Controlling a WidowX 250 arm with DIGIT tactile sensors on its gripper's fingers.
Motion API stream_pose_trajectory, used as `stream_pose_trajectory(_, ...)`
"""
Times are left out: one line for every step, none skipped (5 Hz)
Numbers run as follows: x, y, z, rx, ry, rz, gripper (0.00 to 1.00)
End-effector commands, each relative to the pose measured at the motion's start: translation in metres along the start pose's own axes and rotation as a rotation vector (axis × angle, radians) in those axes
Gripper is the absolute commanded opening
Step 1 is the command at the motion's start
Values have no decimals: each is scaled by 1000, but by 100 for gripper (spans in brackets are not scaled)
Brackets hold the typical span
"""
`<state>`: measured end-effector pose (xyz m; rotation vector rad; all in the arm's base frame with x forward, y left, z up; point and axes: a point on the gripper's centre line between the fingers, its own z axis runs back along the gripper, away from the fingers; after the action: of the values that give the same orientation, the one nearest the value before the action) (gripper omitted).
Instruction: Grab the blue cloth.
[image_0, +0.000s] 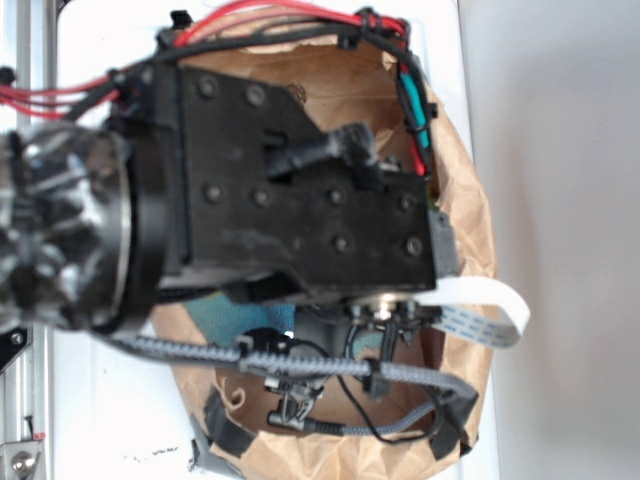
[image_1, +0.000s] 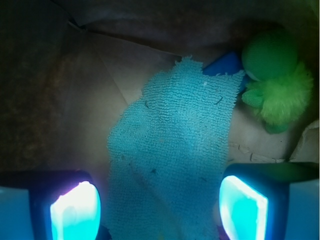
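Note:
The blue cloth (image_1: 172, 145), a pale teal terry towel with ragged edges, lies flat on the brown paper floor of the bag, running from the upper middle of the wrist view down between my fingers. My gripper (image_1: 159, 210) is open, its two glowing pads (image_1: 75, 212) standing wide apart on either side of the cloth's near end. In the exterior view the arm's black body (image_0: 290, 190) fills the bag's mouth, and only a sliver of the blue cloth (image_0: 215, 315) shows below it. Whether the pads touch the cloth is not visible.
A fuzzy green plush toy (image_1: 277, 82) sits at the upper right, beside a small bright blue hard piece (image_1: 222, 65) partly under the cloth's far corner. The brown paper bag's walls (image_0: 470, 200) enclose everything closely. A white ribbon cable (image_0: 485, 310) and grey sleeved cable (image_0: 300, 365) hang off the arm.

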<state>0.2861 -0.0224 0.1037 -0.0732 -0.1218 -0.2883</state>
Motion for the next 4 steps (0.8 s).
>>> stream_pose_trajectory(21, -4, -13, 74, -4, 29, 100)
stream_pose_trajectory(31, -3, -15, 85, -29, 47, 100)
stream_pose_trajectory(37, -3, -29, 92, -43, 58, 100)
stream_pose_trajectory(42, -4, -41, 100, -55, 66, 100)
